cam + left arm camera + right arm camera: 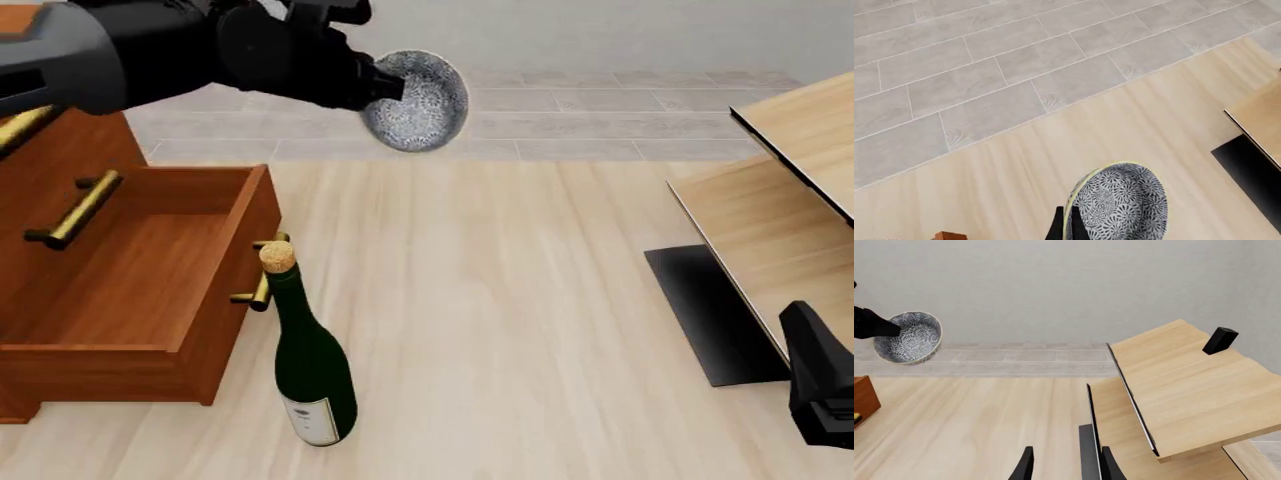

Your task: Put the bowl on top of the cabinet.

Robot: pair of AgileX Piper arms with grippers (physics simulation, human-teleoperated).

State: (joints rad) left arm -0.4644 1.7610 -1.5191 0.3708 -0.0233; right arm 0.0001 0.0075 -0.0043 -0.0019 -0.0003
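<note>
Across the whole front view, a pale wood-grain table, with grey tile floor beyond its far edge. On the left, the reddish-brown cabinet with brass bar handles, one drawer pulled out and open upward. On the right, pale light-wood furniture on a black base, slanting slabs stacked one above another.

Reaching in from upper left, the left arm — black and grey, raised above the cabinet's far side. At its end the left gripper, fingers clamped on the rim of the bowl; in the left wrist view the dark fingertips pinch the bowl's edge, one inside and one outside. Bowl held in the air and tipped on its side, speckled blue-and-white interior facing the camera, beyond the open drawer's right end and not resting on any surface.

Upright on the table just beside the drawer front, a dark green wine bottle with a cork.

At lower right, the right gripper — fingers apart around nothing, probably hanging above the table near the black base.
</note>
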